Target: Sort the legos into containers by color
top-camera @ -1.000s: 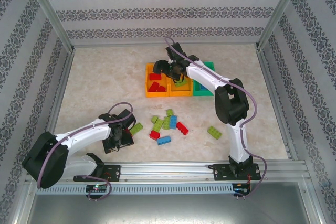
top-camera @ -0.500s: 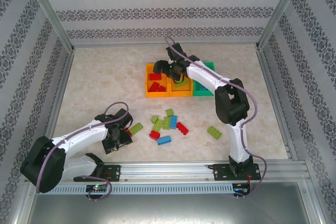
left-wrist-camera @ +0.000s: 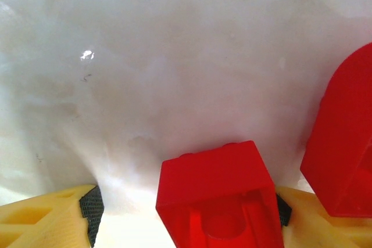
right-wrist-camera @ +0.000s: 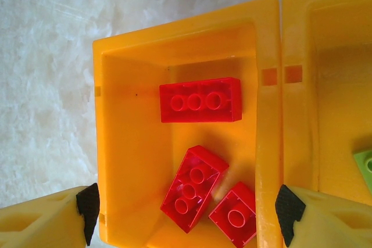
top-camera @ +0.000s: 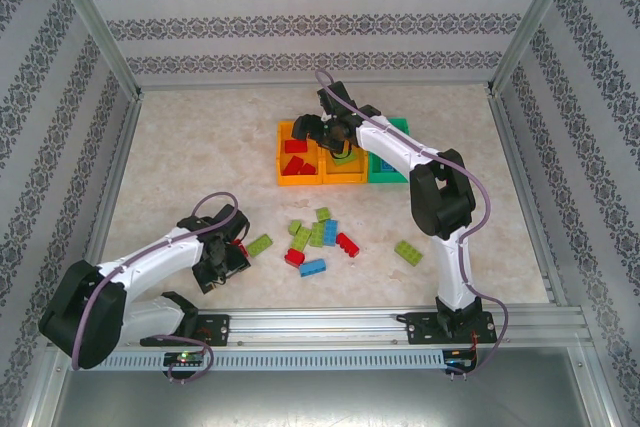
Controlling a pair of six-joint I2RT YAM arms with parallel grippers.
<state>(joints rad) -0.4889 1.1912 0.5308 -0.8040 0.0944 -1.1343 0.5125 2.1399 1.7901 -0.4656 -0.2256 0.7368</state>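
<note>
Down at the near left of the table [top-camera: 180,147], the left claw [left-wrist-camera: 186,207] sits low over the surface with its jaws set wide. A red brick [left-wrist-camera: 218,201] lies between them, its hollow side facing the wrist camera. The brick is up against one pad [left-wrist-camera: 281,210] while the other pad [left-wrist-camera: 90,207] stands clear of it, so this reads as a claw bracketing its target and not yet pinching it. The wide setting gives it room to straddle the brick before squeezing. A second red piece [left-wrist-camera: 343,137] looms just beside it, too close to the lens to say exactly what it is, and it could get nudged if the jaws close carelessly. Over at the far side, the right claw [right-wrist-camera: 186,207] hangs above the left orange bin [right-wrist-camera: 125,143], jaws wide and holding nothing. Three red bricks [right-wrist-camera: 200,100] lie on that bin's floor, which marks it as the home for red, and that is likely where the left arm's brick belongs. Next door, the middle orange bin [right-wrist-camera: 331,85] shows a lime brick [right-wrist-camera: 365,169] at its edge, so lime seems to go there. The green bin [top-camera: 398,125] at the end of the row is partly hidden by the arm. Plenty remains to be done: a scatter of loose bricks [top-camera: 320,234] in lime, blue and red lies on the table between the arms, well apart from the bins.
</note>
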